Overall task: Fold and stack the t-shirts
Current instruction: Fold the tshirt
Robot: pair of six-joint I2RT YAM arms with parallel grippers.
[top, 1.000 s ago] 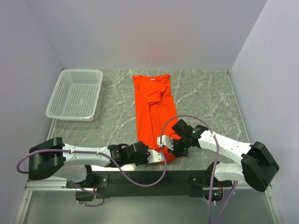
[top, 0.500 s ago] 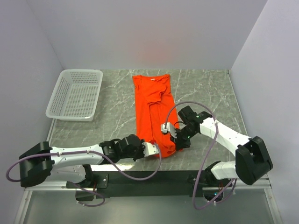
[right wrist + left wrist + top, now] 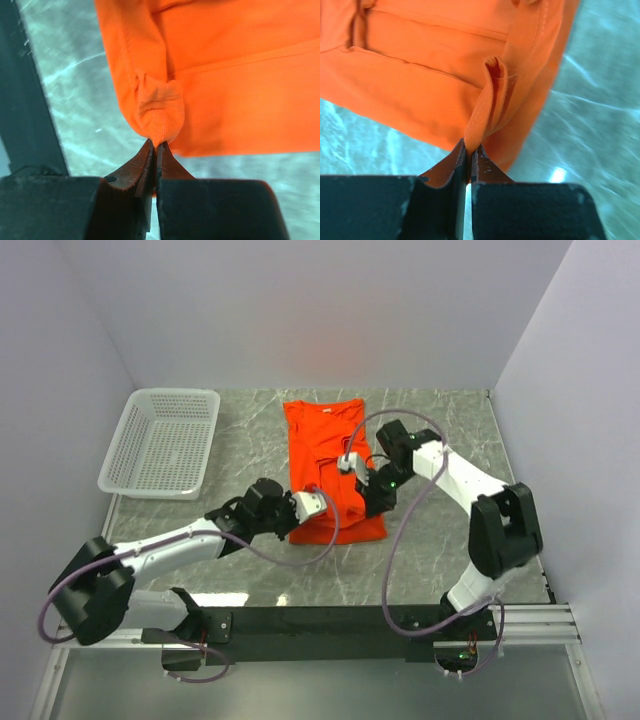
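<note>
The orange t-shirt point(image 3: 322, 445) lies mid-table, near end raised. The left gripper point(image 3: 468, 150) and the right gripper point(image 3: 155, 145), at its two o'clock, each pinch the hem, seemingly at its corners.

Robot lab test cell: plain pale walls point(image 3: 300, 300) at 9, 12, 3 o'clock box in marble-look table point(image 3: 450, 430); robot arms point(image 3: 170, 545) bolted to black rail point(image 3: 330, 625) at 6.
</note>
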